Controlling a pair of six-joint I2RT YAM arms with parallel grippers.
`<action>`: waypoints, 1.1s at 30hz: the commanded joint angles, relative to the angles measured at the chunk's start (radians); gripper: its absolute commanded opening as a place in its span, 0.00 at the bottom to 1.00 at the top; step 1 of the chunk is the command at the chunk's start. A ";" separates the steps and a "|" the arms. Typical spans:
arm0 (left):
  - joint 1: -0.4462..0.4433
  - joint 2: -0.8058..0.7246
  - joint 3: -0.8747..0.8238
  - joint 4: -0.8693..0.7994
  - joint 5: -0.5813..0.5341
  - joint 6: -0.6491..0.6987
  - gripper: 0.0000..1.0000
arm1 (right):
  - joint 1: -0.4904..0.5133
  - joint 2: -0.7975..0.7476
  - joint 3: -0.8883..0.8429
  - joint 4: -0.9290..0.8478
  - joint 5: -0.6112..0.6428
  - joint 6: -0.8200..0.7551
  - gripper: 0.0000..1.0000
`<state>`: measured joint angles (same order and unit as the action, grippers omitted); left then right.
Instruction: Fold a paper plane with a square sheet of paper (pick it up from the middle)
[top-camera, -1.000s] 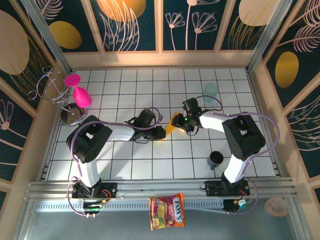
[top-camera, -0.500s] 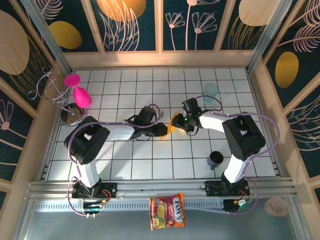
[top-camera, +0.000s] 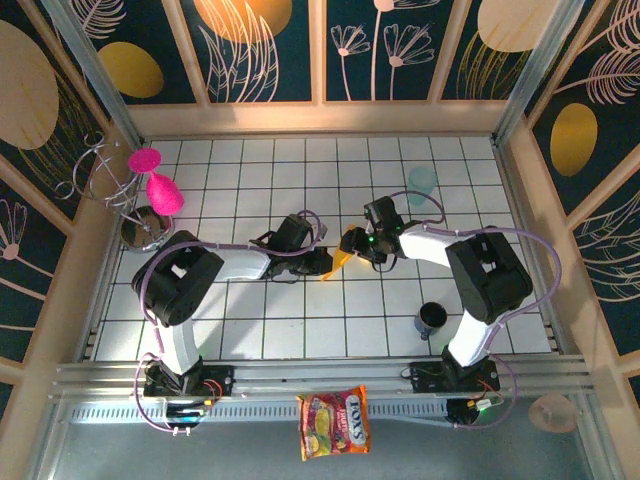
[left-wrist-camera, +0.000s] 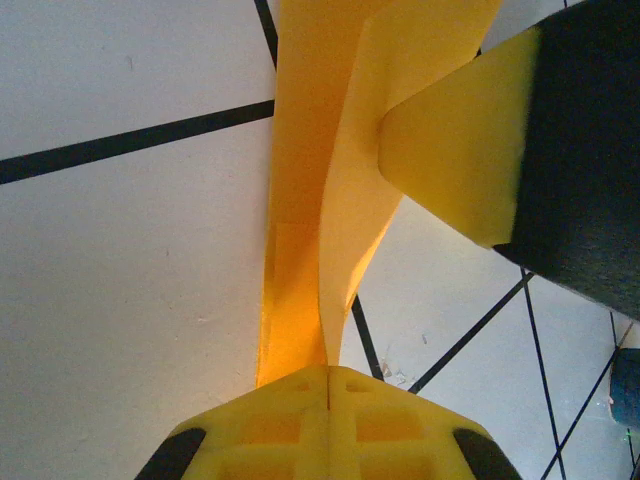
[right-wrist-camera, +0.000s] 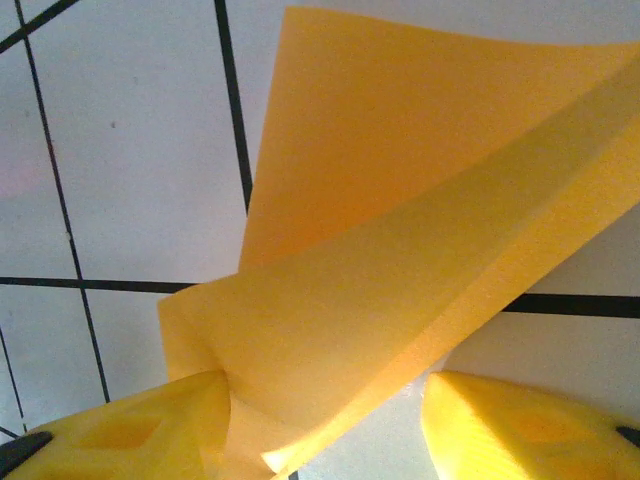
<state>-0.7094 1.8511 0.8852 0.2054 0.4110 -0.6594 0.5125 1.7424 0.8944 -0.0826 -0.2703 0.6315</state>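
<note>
The half-folded sheet of orange-yellow paper (top-camera: 342, 262) sits near the middle of the tiled table (top-camera: 250, 320), and it looks raised off the surface. At its 9 o'clock the left gripper (top-camera: 322, 262) is clamped tight on one narrow end. At its 1 o'clock the right gripper (top-camera: 353, 243) has its jaws apart, with the paper loose between them. My worry is that with only one pinch the flaps spring open and the crease goes crooked. A tug from the left could also tear it.
</note>
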 joint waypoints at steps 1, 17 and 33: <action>-0.004 0.025 -0.014 -0.005 0.018 0.000 0.06 | 0.006 0.037 -0.037 0.066 0.068 -0.036 0.58; -0.003 0.038 -0.016 -0.023 -0.006 -0.002 0.07 | 0.006 0.163 -0.001 -0.021 0.186 -0.045 0.44; -0.003 0.045 -0.005 -0.035 -0.012 0.001 0.08 | 0.005 -0.029 -0.016 0.005 0.134 -0.047 0.45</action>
<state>-0.7094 1.8771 0.8818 0.2077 0.4091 -0.6598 0.5209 1.7439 0.9142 -0.1337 -0.2150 0.6086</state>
